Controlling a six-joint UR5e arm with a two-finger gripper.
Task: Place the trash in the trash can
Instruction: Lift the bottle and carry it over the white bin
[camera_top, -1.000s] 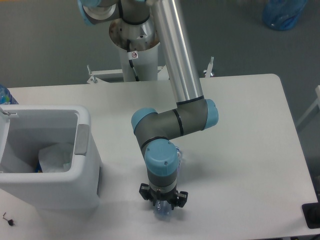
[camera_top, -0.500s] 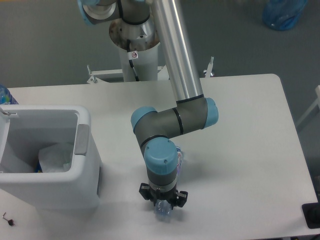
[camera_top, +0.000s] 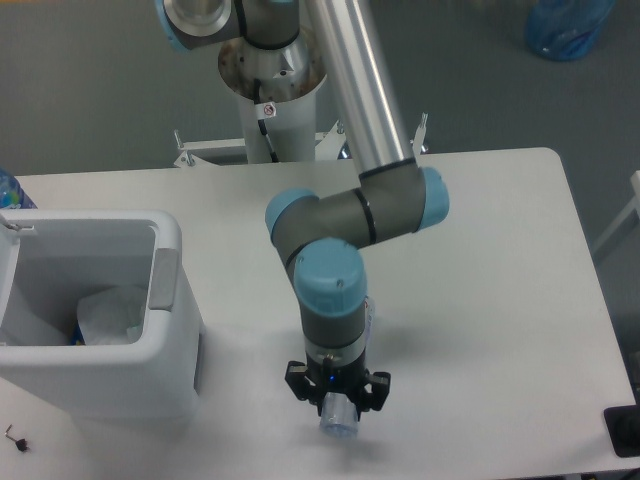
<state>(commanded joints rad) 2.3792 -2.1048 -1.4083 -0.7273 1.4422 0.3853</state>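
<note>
Count: one white trash can (camera_top: 170, 340), one clear plastic bottle (camera_top: 340, 420), one robot arm (camera_top: 350, 215), one white table (camera_top: 500, 300).

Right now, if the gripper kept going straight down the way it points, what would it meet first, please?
Probably the table. The gripper points down with a clear bottle at its tip, so the bottle would likely touch first; height is unclear.

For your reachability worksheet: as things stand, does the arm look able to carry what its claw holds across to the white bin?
Probably yes. The claw grips a clear piece, and only bare table separates it from the open-topped bin.
</note>
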